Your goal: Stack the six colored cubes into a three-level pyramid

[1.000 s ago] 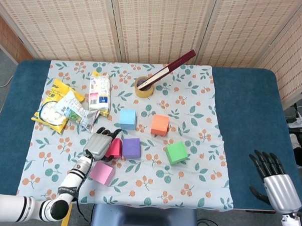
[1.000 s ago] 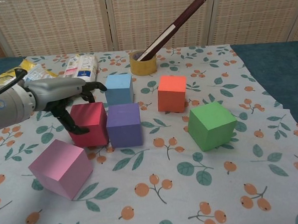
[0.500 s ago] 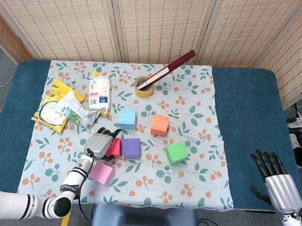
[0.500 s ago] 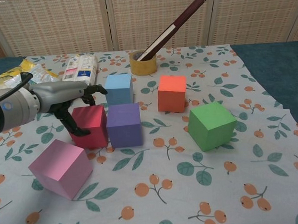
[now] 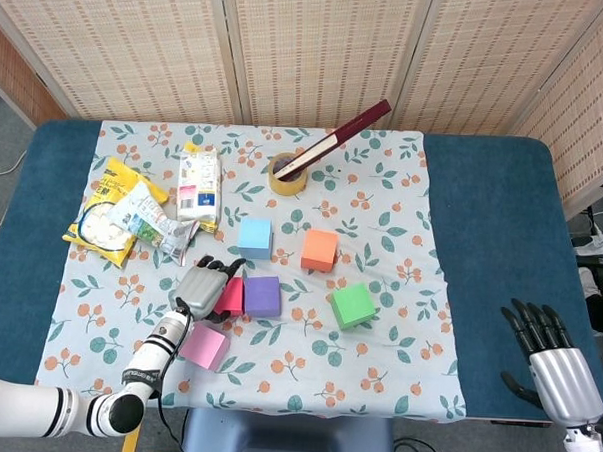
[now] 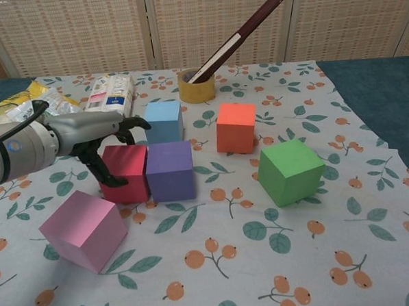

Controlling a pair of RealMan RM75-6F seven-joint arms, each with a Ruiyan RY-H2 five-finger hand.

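One dark stick [image 6: 243, 32] leans inside tape roll [image 6: 196, 89].

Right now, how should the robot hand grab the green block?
Probably from above, fingers on two opposite flat sides of the green block. It sits alone on the cloth, turned slightly, with open space on every side, so nothing blocks the fingers.

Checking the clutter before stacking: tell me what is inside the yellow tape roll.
A long dark red stick with a pale stripe stands in the yellow tape roll and leans out to the right. Its lower end is hidden by the roll's wall, as is anything else inside.
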